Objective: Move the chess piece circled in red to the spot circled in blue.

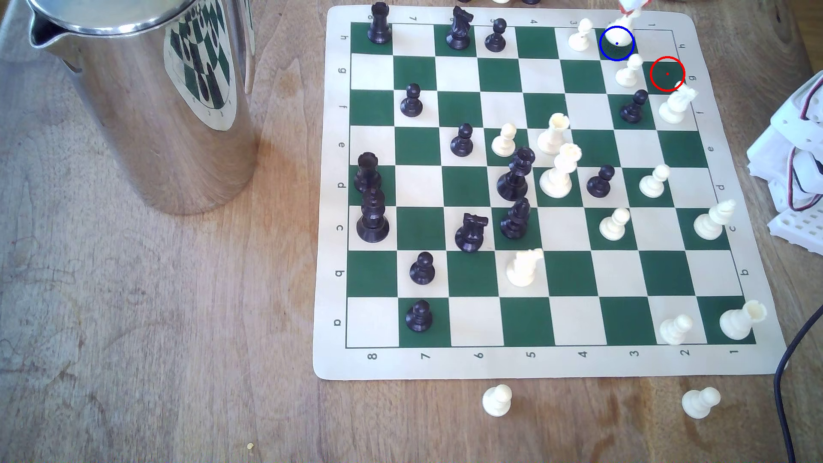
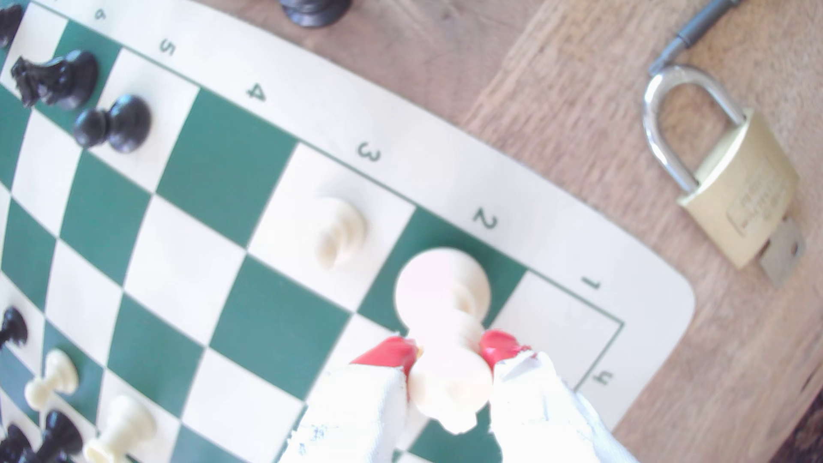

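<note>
The chess piece (image 1: pixel 620 34), tall and cream-white, has its round base inside the blue circle on the spot (image 1: pixel 617 52), a dark green square at the board's far edge. My gripper (image 1: pixel 630 6) comes in from the exterior view's top edge above it. In the wrist view the red-tipped fingers (image 2: pixel 392 351) press both sides of the chess piece's (image 2: pixel 445 369) slender body, so the gripper (image 2: pixel 450 351) is shut on it. Its base covers much of the spot (image 2: pixel 427 233) beside the numeral 2. I cannot tell whether the base touches the board. The red-ringed green square (image 1: pixel 667 74) is bare.
Cream pawns (image 1: pixel 581 35) (image 1: pixel 628 71) stand right beside the spot, with a black pawn (image 1: pixel 634 107) and a cream knight (image 1: pixel 677 104) just nearer. A steel jug (image 1: pixel 147 98) fills the exterior view's left. A brass padlock (image 2: pixel 735 191) lies off the board's corner. White parts (image 1: pixel 797 156) and a cable (image 1: pixel 788 378) sit at the exterior view's right.
</note>
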Controlling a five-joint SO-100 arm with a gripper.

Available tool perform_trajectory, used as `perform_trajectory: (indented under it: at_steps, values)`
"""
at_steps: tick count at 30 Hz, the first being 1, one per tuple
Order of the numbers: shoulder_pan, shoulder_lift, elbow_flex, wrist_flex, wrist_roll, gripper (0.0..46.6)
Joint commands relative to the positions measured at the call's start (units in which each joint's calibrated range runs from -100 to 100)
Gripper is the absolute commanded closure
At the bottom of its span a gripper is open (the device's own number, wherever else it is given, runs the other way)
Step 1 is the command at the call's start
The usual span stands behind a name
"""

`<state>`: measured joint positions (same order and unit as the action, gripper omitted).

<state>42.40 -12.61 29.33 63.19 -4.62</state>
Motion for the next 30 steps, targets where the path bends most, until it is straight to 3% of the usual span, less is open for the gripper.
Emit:
perform_trajectory:
  at_steps: [1, 14, 17, 20, 30]
  values:
    - [-0.05, 0.30, -4.67, -1.35, 0.15, 46.4]
    - [0.26, 2.68, -4.03, -1.93, 0.15, 46.4]
    - [0.50, 2.93, -4.03, -1.93, 0.15, 36.2]
    - [0.73, 2.76, -4.03, -1.52, 0.29, 31.7]
    - [2.30, 0.64, -4.67, 2.99, 1.71, 31.0]
